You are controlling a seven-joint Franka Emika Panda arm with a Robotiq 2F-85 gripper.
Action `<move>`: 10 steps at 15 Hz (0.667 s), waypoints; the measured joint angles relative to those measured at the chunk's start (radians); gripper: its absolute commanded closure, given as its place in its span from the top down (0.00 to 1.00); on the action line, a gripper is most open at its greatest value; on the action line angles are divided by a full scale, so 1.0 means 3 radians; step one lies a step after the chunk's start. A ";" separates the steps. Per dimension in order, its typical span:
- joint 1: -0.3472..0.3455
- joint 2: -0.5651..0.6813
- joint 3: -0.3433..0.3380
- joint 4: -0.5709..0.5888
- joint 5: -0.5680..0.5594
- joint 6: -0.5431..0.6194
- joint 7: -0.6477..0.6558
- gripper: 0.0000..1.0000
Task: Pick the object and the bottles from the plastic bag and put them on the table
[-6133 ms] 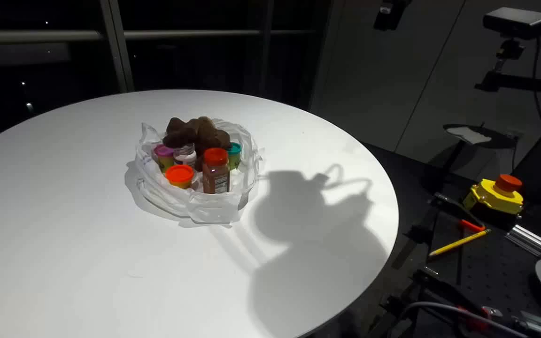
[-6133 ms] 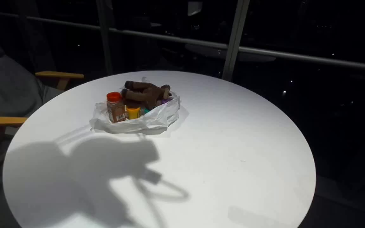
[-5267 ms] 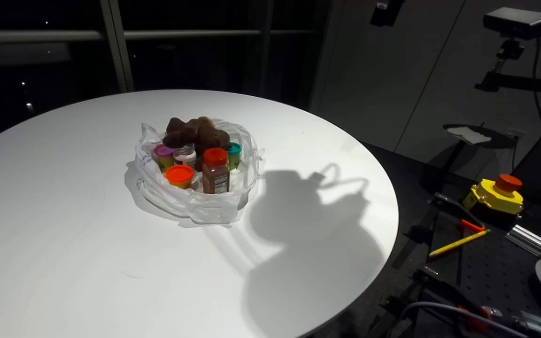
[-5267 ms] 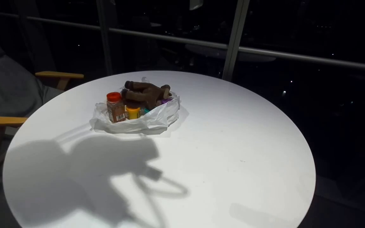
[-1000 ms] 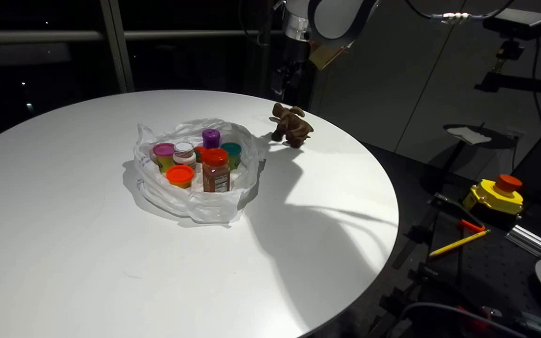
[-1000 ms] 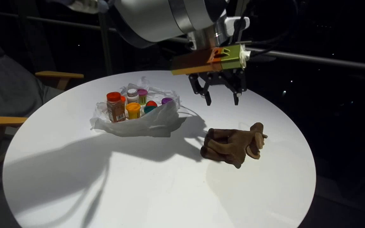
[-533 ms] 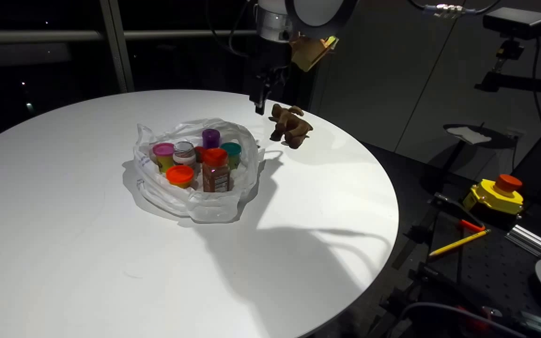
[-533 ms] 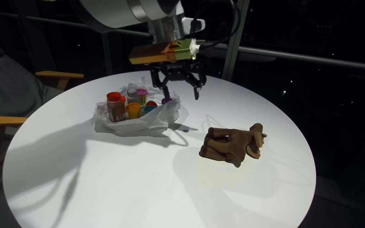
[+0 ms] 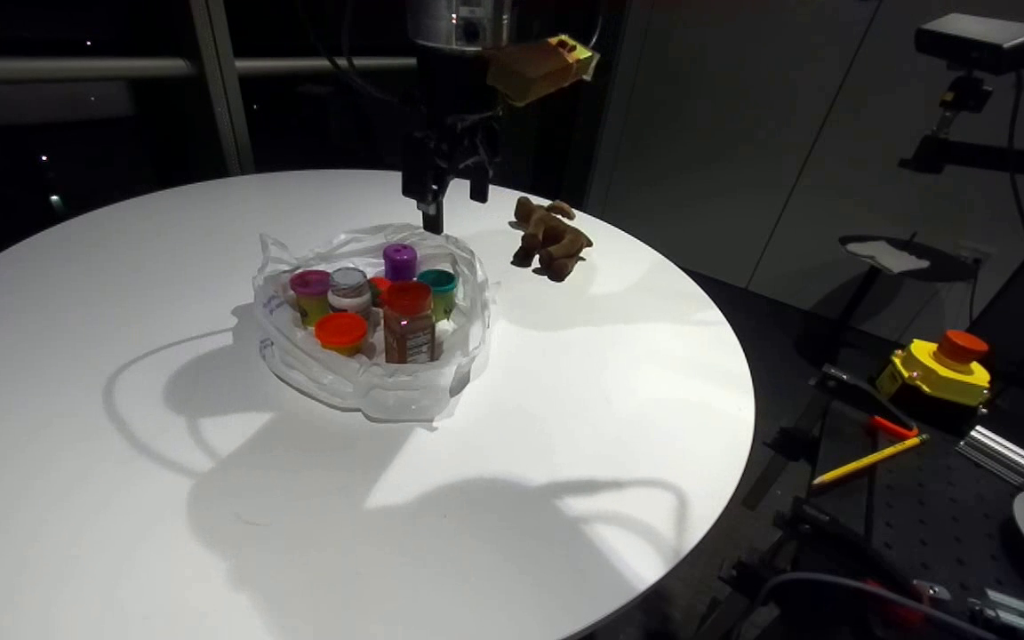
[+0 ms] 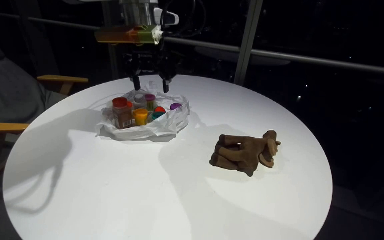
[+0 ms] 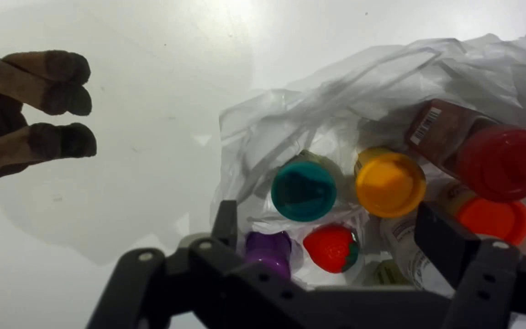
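The white plastic bag (image 9: 401, 396) lies open on the table. It holds a red-capped bottle (image 9: 409, 336), a white bottle (image 9: 350, 300), a purple-capped bottle (image 9: 400, 261) and several tubs. In the wrist view a teal-lidded tub (image 11: 303, 192), a yellow-lidded tub (image 11: 391, 185) and a red strawberry (image 11: 331, 249) show in the bag. The brown toy moose (image 10: 245, 151) lies on its side on the table, apart from the bag. My gripper (image 10: 151, 87) is open and empty above the bag's far side. In the wrist view its fingers spread over the purple-capped bottle, strawberry and white bottle.
The round white table (image 10: 128, 200) has a curved edge. A grey chair with wooden armrests (image 10: 3, 127) stands beside it. A yellow and red emergency stop (image 9: 937, 369) and a pencil (image 9: 870, 460) lie on a black surface off the table.
The toy moose has gone from the bag to the table. The arm came into view and, in the last second, moved from near the moose to above the bag. The gripper stays open.
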 measured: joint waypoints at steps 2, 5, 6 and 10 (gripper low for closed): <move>0.0028 -0.0013 0.0034 0.0129 0.0031 -0.0151 0.0083 1.00; 0.0069 0.0007 0.0074 0.0187 0.0057 -0.0284 0.0183 1.00; 0.0087 0.0031 0.0081 0.0188 0.0072 -0.0315 0.0246 1.00; 0.0146 0.0166 0.0136 0.0199 0.0254 -0.0330 0.0436 1.00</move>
